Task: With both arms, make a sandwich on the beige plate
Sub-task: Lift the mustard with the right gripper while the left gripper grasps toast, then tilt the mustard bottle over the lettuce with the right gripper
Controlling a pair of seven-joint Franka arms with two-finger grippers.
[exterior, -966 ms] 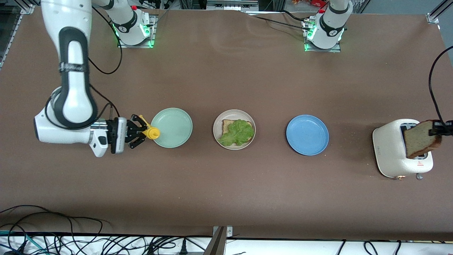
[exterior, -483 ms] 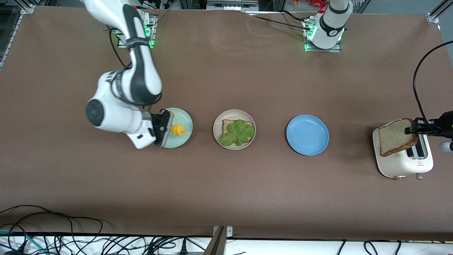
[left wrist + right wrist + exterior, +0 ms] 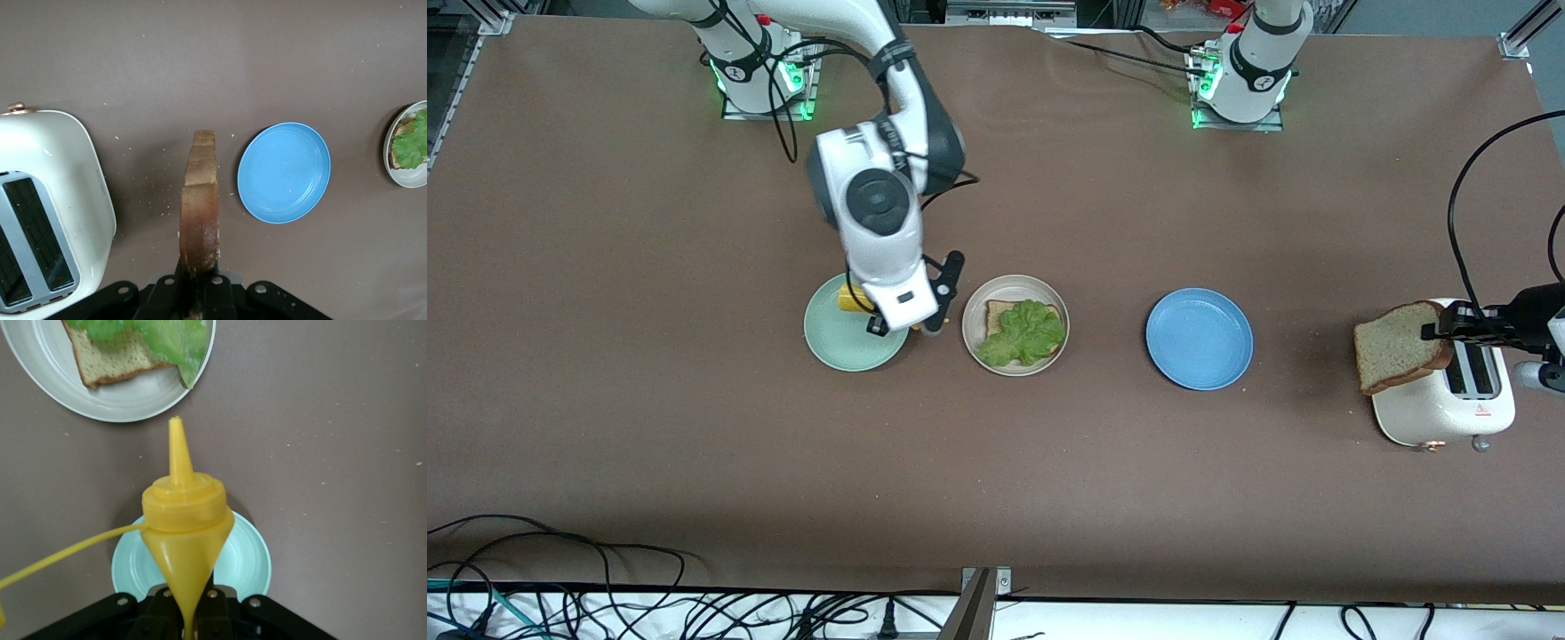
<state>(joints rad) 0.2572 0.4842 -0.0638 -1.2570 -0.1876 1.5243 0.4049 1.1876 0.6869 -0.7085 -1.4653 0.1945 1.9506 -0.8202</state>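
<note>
While the right gripper [image 3: 190,613] hangs over the mint-green plate [image 3: 831,338], clenched on the yellow squeeze bottle [image 3: 185,533], the left gripper [image 3: 199,293] pinches a bread slice [image 3: 1400,345] over the toaster [image 3: 1440,411]. The beige plate [image 3: 971,307] holds bread and lettuce [image 3: 1024,332]. That edge-held slice could slip or land crooked.

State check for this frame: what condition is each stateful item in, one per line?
beige plate: holds one bread slice topped with lettuce; no top slice yet.
mint-green plate: bare.
blue plate: bare.
toaster: both slots empty.
second bread slice: held edge-on over the toaster's edge.
yellow squeeze bottle: held over the mint-green plate.
left gripper: shut on the second bread slice.
right gripper: shut on the yellow squeeze bottle.
</note>
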